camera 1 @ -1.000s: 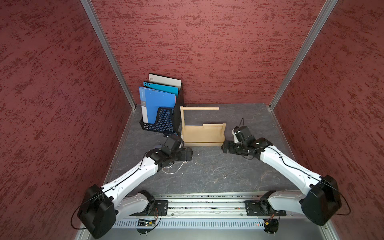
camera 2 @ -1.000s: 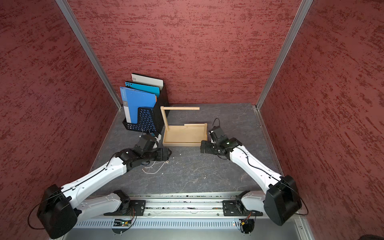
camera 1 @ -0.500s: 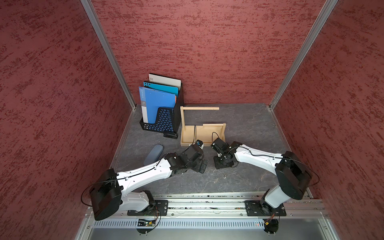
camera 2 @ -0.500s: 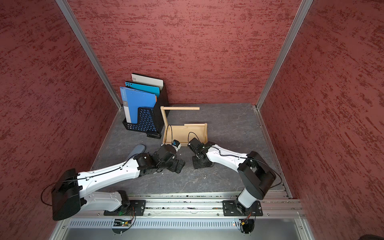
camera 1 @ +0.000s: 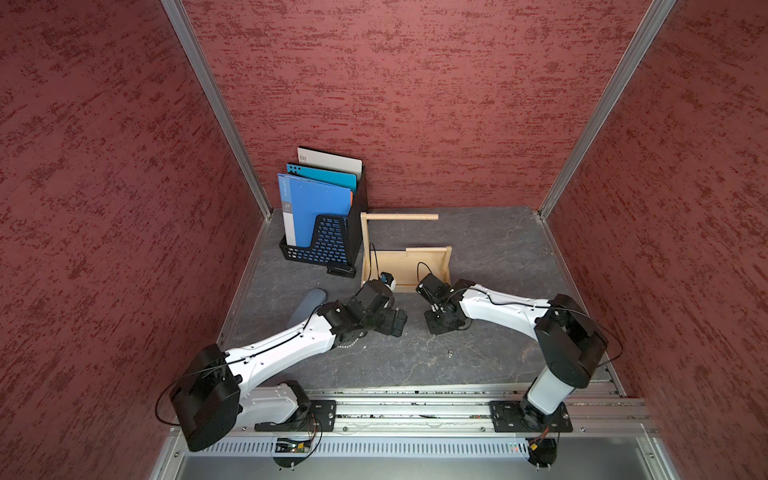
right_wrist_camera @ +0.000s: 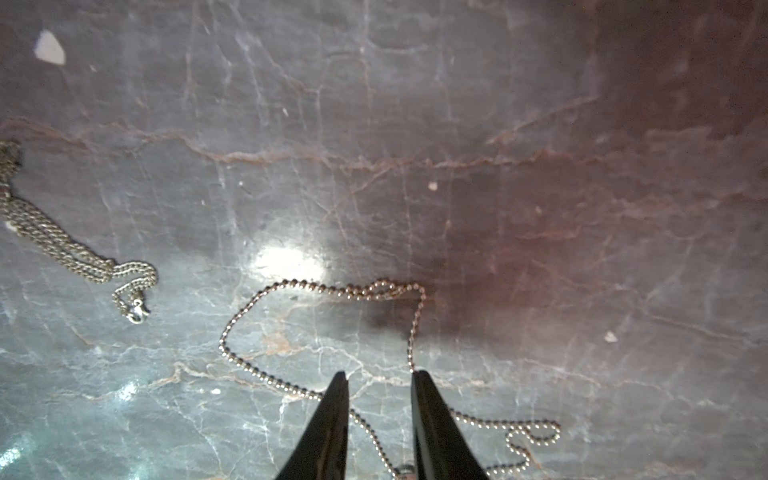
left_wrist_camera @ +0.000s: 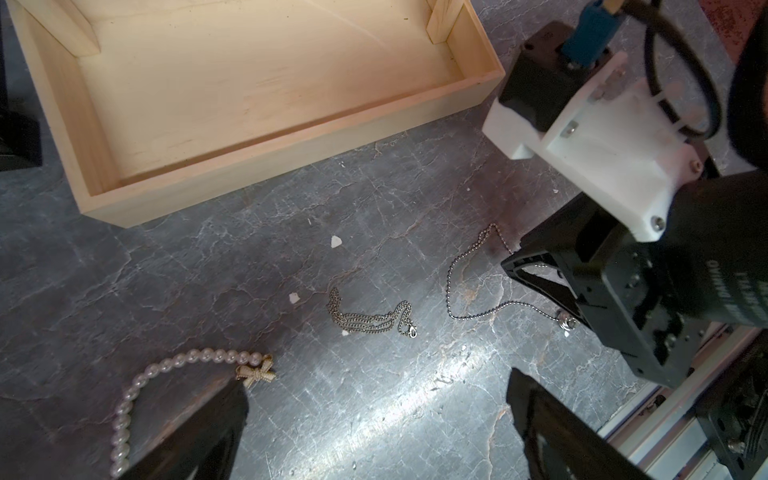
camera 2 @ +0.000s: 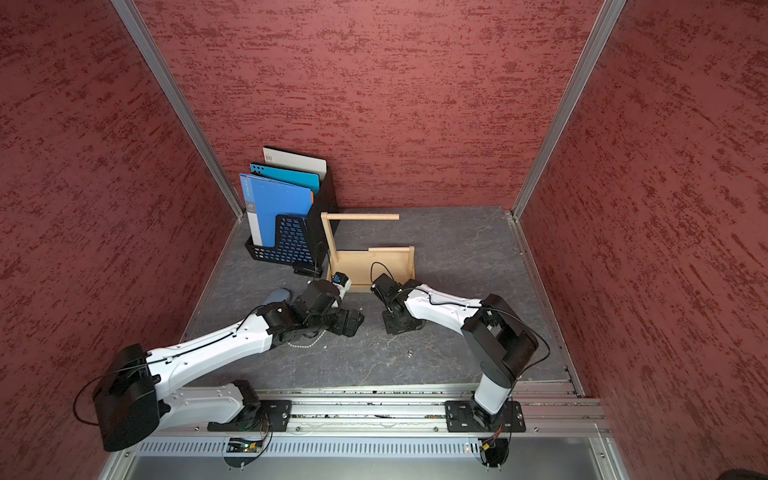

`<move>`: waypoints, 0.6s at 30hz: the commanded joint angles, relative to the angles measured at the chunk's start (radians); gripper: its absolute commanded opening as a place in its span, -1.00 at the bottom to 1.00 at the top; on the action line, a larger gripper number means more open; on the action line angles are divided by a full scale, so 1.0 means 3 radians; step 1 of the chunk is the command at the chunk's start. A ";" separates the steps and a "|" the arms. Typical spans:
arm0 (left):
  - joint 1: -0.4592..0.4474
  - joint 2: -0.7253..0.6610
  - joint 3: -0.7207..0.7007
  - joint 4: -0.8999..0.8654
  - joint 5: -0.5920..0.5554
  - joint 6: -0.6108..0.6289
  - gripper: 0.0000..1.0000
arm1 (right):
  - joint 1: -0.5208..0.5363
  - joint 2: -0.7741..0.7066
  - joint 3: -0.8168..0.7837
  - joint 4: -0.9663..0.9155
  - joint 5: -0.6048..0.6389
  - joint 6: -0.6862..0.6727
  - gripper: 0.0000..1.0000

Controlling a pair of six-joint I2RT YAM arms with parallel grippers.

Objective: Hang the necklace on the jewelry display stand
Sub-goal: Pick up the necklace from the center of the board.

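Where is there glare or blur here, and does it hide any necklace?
Right wrist view: a white glare patch on the table beside the ball chain, not covering it; the far table is soft and reddish. Left wrist view: a glare streak on bare table; the pearl necklace and link chain are sharp. Both top views: even light, chains too small to make out.

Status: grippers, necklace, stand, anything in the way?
Left gripper open, hovering by pearl strand. Right gripper low, jaws narrowed over ball chain, gap showing. Stand crossbar bare. File rack beside stand, off the path.
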 commanded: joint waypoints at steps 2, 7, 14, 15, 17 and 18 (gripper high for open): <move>0.0034 0.0061 0.0014 0.0083 0.0144 -0.0006 0.99 | -0.0103 0.0217 0.0207 -0.0164 0.0191 -0.0153 -0.53; 0.0037 0.0064 0.0011 0.0088 0.0140 -0.0016 0.99 | -0.0242 0.0310 0.0231 -0.0161 0.0074 -0.0181 -0.55; 0.0063 0.0112 0.0033 0.0112 0.0195 0.0024 0.99 | -0.0259 0.0356 0.0120 -0.0052 -0.0064 -0.0166 -0.41; 0.0067 0.0128 0.0047 0.0108 0.0203 0.0032 0.99 | -0.0257 0.0383 0.0115 -0.0054 -0.0054 -0.0166 -0.40; 0.0069 0.0150 0.0076 0.0109 0.0217 0.0050 0.99 | -0.0260 0.0419 0.0105 -0.0052 -0.0042 -0.0175 -0.43; 0.0069 0.0167 0.0090 0.0107 0.0223 0.0048 0.99 | -0.0262 0.0415 0.0100 -0.0054 -0.0035 -0.0180 -0.48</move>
